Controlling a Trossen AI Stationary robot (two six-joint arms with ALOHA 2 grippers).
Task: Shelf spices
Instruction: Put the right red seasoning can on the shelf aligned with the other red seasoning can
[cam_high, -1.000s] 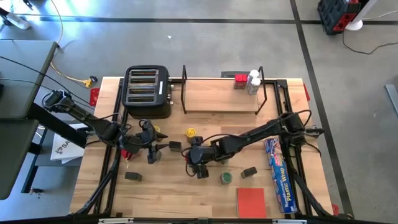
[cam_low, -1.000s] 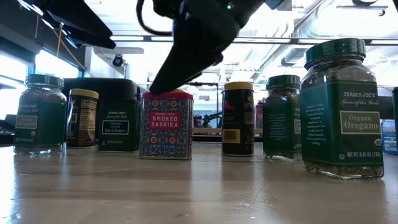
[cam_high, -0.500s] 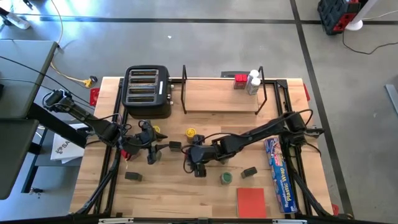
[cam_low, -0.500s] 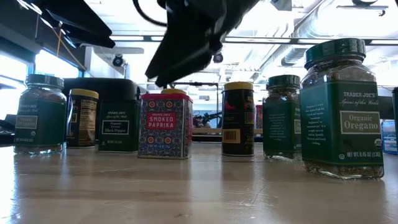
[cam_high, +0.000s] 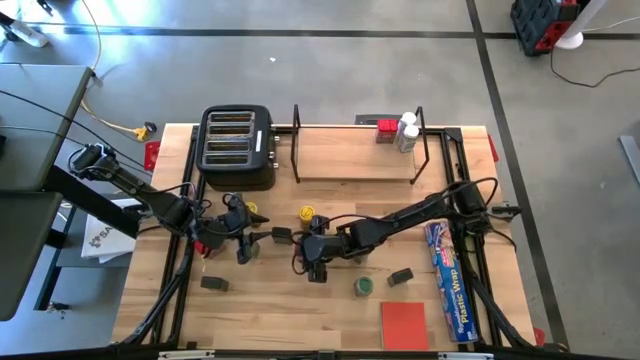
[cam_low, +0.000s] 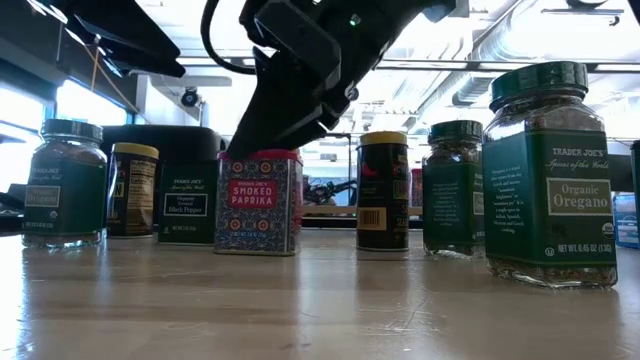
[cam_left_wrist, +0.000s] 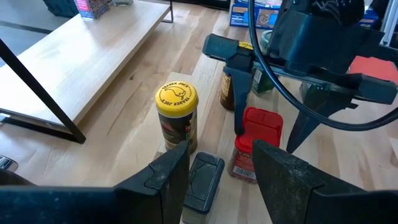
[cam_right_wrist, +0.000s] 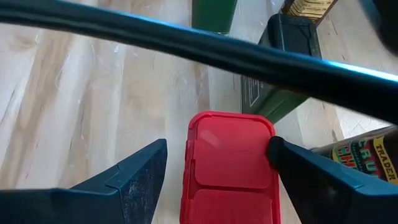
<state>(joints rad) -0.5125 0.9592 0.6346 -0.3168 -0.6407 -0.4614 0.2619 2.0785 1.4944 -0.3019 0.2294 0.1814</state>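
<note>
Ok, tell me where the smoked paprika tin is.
In the low view the smoked paprika tin stands left of centre, beside the black pepper tin, with the right tool open around its red lid.

A lab: taped concrete floor (cam_high: 350, 70), robot table (cam_high: 330, 310).

Black toaster (cam_high: 238, 147), blue plastic-wrap box (cam_high: 449, 280) — flat red square (cam_high: 404, 325)

The shelf (cam_high: 358, 152), a light-wood board in a black wire frame, stands at the counter's back beside the toaster; a red tin (cam_high: 385, 130) and two white-lidded jars (cam_high: 406, 133) sit at its right end; the other spices stand upright on the counter: a red paprika tin (cam_low: 259, 201), a yellow-lidded jar (cam_left_wrist: 176, 118), a black tin (cam_low: 185, 203), green-lidded oregano jars (cam_low: 551, 176).
</note>
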